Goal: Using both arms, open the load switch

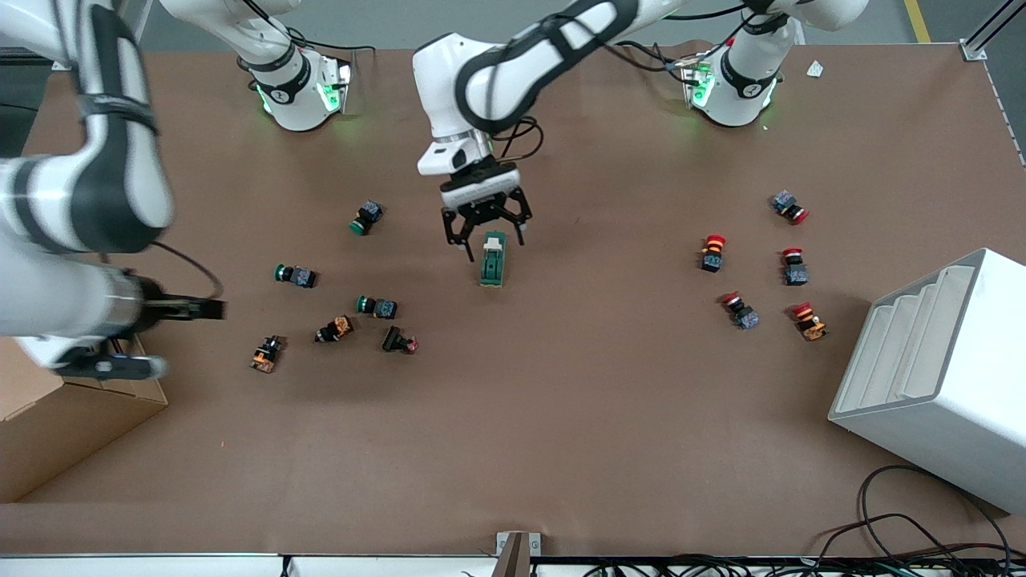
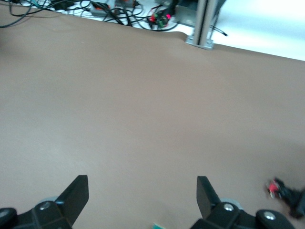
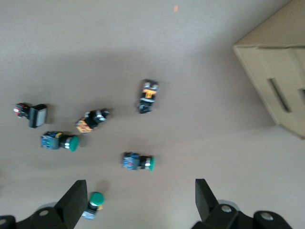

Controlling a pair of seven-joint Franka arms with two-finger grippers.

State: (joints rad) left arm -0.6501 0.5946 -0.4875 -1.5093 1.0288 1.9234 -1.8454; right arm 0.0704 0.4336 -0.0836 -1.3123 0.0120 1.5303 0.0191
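The load switch (image 1: 492,260), a dark-green block with a white lever piece at its end nearer the robots' bases, lies on the brown table (image 1: 561,401) near the middle. My left gripper (image 1: 490,240) hangs open well above the table near it, its fingers not touching it. In the left wrist view only a teal sliver of the switch (image 2: 160,225) shows below the open gripper (image 2: 143,188). My right gripper (image 1: 210,308) hovers open over the table beside the scattered push buttons at the right arm's end. The right wrist view shows the gripper (image 3: 140,191) holding nothing.
Green-capped buttons (image 1: 296,276) (image 3: 138,162) and orange-bodied ones (image 1: 266,353) lie in a cluster toward the right arm's end. Red-capped buttons (image 1: 712,252) lie toward the left arm's end, near a white stepped bin (image 1: 938,377). A cardboard box (image 1: 72,417) (image 3: 276,71) stands under the right arm.
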